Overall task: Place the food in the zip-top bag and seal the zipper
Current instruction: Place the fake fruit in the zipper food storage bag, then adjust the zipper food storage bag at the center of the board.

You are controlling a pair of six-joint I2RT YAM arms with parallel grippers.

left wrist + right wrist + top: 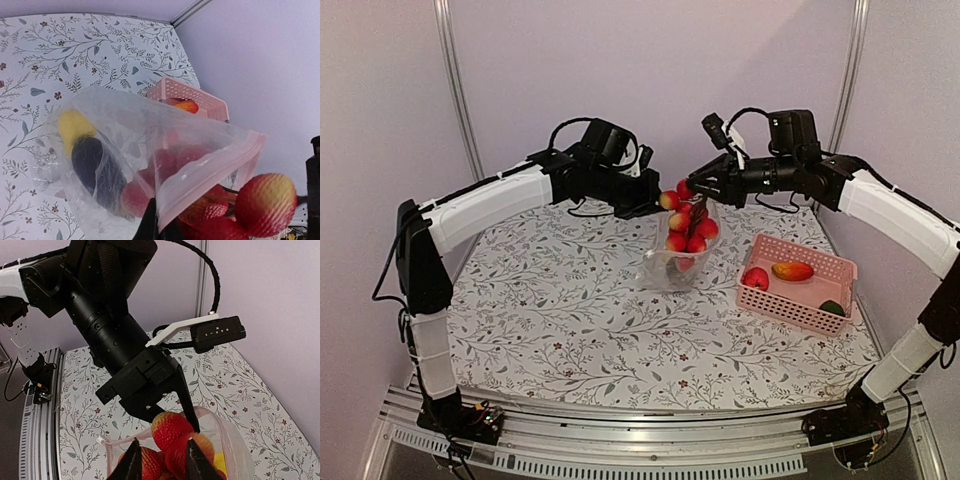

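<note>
Pale lilac walls (650,60) are enclosing a leaf-patterned tablecloth (550,320); two metal posts (459,90), perhaps aluminium, are standing behind.

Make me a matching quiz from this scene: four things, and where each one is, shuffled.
1 dark purple toy eggplant
2 orange-red oval toy piece
3 bunch of red bumpy toy fruits
4 pink zipper strip

A in the pink plastic lattice basket
B pinched by the left pincer
C inside the clear plastic bag
D held by the right pincer

Pairs: 1-C, 2-A, 3-D, 4-B.
</note>
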